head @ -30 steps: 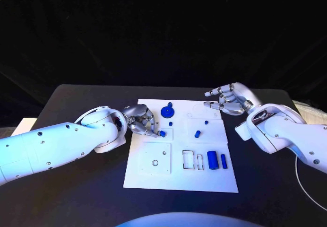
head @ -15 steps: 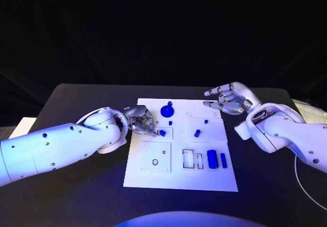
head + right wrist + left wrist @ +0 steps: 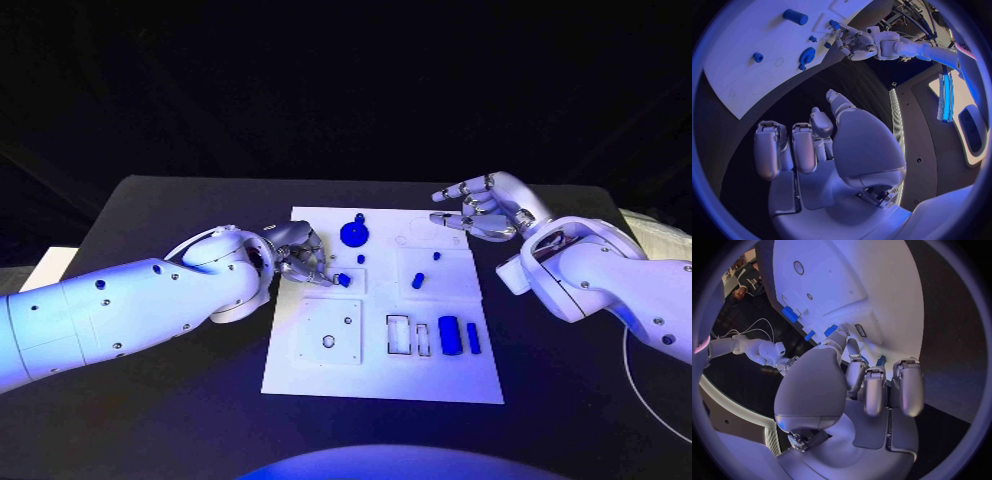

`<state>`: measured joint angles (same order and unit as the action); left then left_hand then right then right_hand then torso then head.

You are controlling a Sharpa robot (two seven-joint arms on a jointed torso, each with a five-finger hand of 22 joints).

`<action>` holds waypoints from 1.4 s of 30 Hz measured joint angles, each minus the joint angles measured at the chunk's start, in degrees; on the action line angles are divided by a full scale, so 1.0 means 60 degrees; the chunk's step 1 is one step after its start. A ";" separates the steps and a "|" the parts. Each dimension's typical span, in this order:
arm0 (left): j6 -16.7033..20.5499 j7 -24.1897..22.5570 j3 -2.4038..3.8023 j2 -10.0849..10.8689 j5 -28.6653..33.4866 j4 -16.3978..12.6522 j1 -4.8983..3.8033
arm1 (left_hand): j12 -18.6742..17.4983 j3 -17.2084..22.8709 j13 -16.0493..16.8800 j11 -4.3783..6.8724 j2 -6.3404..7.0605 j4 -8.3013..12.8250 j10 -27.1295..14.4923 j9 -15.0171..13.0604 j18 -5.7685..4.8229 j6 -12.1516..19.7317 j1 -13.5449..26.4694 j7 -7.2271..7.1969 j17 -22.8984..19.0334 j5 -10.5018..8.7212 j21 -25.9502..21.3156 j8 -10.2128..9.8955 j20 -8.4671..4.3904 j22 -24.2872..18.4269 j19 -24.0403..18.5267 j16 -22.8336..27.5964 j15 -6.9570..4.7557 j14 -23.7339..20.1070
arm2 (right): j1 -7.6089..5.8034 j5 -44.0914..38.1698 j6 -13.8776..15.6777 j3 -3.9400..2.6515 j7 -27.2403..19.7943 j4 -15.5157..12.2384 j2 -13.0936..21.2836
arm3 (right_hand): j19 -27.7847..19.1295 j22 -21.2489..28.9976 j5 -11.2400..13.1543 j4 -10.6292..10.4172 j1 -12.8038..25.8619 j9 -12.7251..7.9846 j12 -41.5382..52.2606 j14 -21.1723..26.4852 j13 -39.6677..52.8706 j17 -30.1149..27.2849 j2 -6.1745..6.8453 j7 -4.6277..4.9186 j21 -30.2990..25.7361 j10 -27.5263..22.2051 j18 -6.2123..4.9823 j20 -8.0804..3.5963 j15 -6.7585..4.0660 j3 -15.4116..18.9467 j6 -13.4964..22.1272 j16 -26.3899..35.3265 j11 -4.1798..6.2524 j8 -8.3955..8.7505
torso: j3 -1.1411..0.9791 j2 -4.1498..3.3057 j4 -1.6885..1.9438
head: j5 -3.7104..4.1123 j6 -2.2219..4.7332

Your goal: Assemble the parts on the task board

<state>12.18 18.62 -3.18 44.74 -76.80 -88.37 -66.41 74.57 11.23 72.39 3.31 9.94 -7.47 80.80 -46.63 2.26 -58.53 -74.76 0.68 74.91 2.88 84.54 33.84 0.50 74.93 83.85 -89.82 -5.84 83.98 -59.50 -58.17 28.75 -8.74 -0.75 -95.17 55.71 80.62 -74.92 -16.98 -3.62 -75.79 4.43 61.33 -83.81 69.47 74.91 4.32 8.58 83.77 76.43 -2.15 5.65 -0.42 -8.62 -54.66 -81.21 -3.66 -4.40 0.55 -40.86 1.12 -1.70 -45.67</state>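
Beside the silver left hand: small blue block, just right of its fingertips over the white task board, left-centre. Silver right hand farther off, spread, holding nothing.

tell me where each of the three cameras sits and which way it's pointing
Head view: from the robot's head, looking down at the black table and task board; both white arms show.
Left wrist view: behind the left hand, facing across the task board; its fingertips touch a small blue part.
Right wrist view: behind the right hand, which is held off the board's edge.
Shared: the right wrist and head views both show the left hand at the board and the blue disc-shaped part.
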 measured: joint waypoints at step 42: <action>-0.0175 0.0826 0.0000 -0.0273 0.0019 0.0118 0.0001 | 0.0074 -0.0472 0.0051 0.0064 -0.0060 -0.0599 0.0064 -0.0220 0.0001 0.0035 0.0186 -0.0035 0.0006 0.0000 0.0000 0.0120 -0.0032 -0.0003 0.0033 0.0000 -0.0065 -0.0003 | 0.0002 0.0013 -0.0009 -0.0001 0.0032 0.0001 -0.0052 | 0.0000 0.0003 -0.0037 0.0000 0.0000 0.0000 0.0000 -0.0036 -0.0001 0.0005 0.0000 0.0000 0.0000 0.0000 -0.0001 0.0000 -0.0035 0.0000 0.0000 0.0000 0.0000 0.0000 | 0.0004 -0.0001 -0.0002 | 0.0061 0.0002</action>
<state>11.13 23.58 -3.18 43.11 -76.68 -87.66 -66.40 75.01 8.40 72.69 3.70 9.58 -11.06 81.18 -47.95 2.26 -58.31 -73.64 0.47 74.95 2.88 84.54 34.56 0.31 74.91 84.04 -89.82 -6.23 83.96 -59.48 -58.09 28.70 -8.75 -0.56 -95.16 55.40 80.62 -74.90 -17.20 -3.62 -75.80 4.43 61.34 -84.03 69.46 74.94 4.32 8.58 83.77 76.43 -2.15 5.66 -0.63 -8.62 -54.66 -81.21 -3.66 -4.40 0.58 -40.87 1.11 -1.33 -45.66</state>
